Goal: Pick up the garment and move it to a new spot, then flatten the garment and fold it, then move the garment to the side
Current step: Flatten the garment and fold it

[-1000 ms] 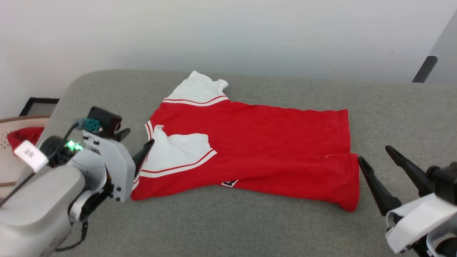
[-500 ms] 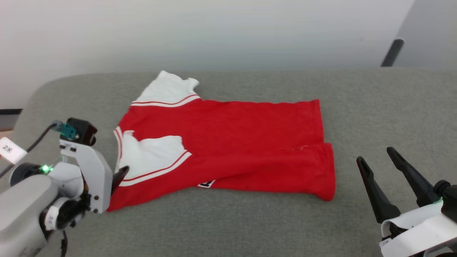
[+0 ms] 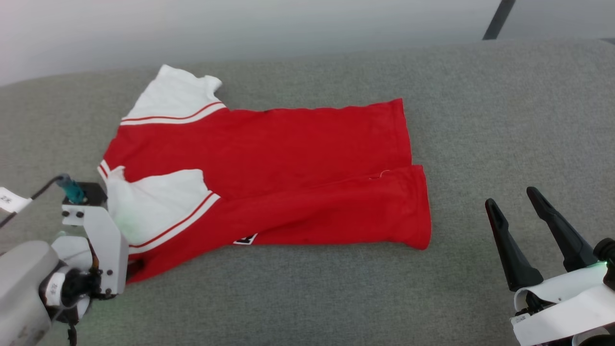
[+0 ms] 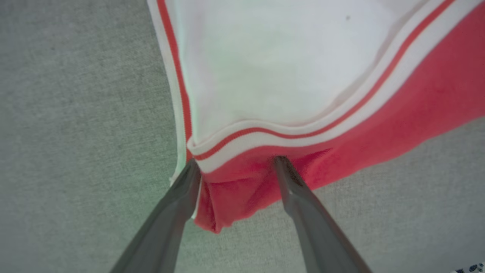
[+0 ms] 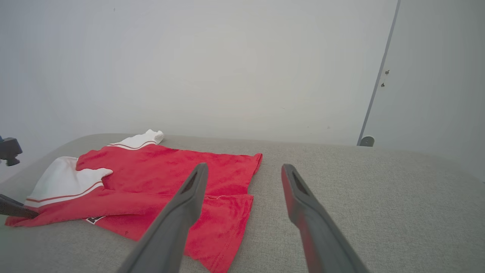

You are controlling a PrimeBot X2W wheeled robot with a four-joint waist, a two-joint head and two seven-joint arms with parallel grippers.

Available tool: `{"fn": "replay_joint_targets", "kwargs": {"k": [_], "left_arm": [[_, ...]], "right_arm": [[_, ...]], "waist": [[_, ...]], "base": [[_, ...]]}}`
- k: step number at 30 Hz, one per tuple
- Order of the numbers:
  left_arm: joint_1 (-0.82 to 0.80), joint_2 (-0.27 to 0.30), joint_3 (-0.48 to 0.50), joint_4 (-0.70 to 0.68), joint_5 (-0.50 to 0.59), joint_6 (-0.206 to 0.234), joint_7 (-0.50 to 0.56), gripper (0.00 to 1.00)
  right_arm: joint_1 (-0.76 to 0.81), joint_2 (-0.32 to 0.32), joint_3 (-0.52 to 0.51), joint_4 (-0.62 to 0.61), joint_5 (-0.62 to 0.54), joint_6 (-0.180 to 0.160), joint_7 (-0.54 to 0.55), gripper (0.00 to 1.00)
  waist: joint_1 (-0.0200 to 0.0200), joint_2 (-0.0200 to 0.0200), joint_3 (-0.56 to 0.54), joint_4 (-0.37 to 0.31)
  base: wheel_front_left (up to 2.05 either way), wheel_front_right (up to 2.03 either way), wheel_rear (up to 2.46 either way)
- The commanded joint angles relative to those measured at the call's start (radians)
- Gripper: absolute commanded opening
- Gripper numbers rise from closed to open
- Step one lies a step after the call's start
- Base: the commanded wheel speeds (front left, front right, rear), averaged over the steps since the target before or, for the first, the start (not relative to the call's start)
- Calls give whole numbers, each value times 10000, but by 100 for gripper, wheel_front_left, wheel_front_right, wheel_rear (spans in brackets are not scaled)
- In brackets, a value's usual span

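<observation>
Counted: one garment (image 3: 288, 168), one grey cushion (image 3: 480, 96) beneath it, two grippers with four dark fingers in all. On the garment itself, two white sleeves and one scrap of number.

Lay nearly flat on the left half of the cushion, collar end toward the cushion's left edge, hem toward its middle. Red through the body, jersey-cut. Far sleeve (image 3: 168, 96) splayed out toward the cushion's far edge and close to it. Near sleeve (image 3: 153, 206) folded in over the red chest. Red-and-white striping along both sleeve seams and at the collar (image 3: 103, 168). Near side of the body doubled over along its length, with a step in the hem at the right end. Black, white-edged number (image 3: 245, 239) barely peeking out at the garment's near edge, mostly hidden under the fold.

Left gripper (image 4: 235, 159) spread wide and set low at the garment's near-left corner. Straddled the red corner just below the striped sleeve trim — cloth between the two fingers, fingertips right at the fabric, nothing pinched.

Right gripper (image 3: 511, 196) likewise spread, fingers angled up over bare cushion toward the near-right corner, to the right of the hem. Well apart from the garment — empty between the fingers.
</observation>
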Motion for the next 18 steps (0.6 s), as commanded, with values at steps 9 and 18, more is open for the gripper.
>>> {"fn": "replay_joint_targets", "kwargs": {"k": [9,18], "left_arm": [[-103,-335,164,596,-344,-106,165,0],[-682,-489,254,914,31,-457,-249,0]], "right_arm": [[-180,135,-131,56,239,-8,82,100],[-362,151,-197,603,544,-8,1138,100]], "waist": [[0,0,327,-54],[0,0,448,275]], "base": [[0,0,0],[0,0,0]]}}
